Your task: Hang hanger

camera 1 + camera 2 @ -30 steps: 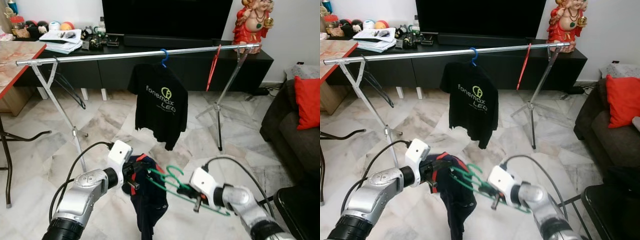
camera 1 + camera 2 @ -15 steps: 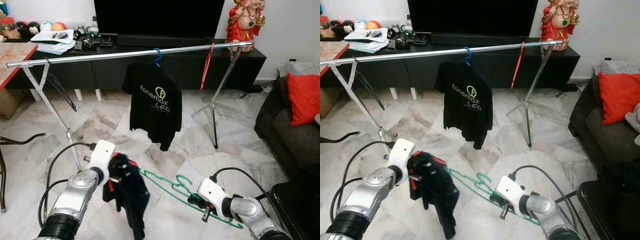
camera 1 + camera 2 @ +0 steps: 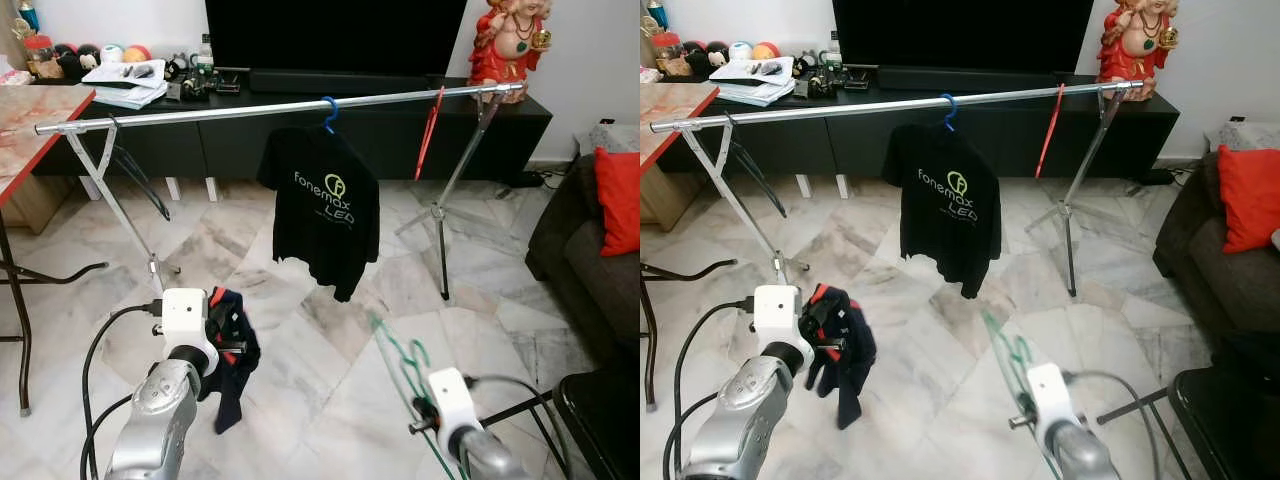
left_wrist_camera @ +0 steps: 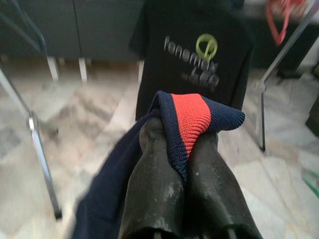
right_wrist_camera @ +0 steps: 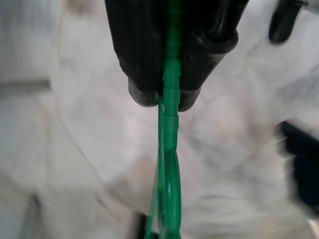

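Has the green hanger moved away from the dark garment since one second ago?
Yes. The green hanger touched the dark garment before; now bare floor lies between them. It sits right of the hanging black shirt, pointing up.

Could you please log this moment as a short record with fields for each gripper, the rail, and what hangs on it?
left gripper: shut on navy garment with a red trim, held off the floor
right gripper: shut on green hanger, which carries no clothing
rail: silver bar on folding legs, in front of a black TV cabinet
on rail: black T-shirt on a blue hanger; red hanger hanging bare
floor: marble tiles
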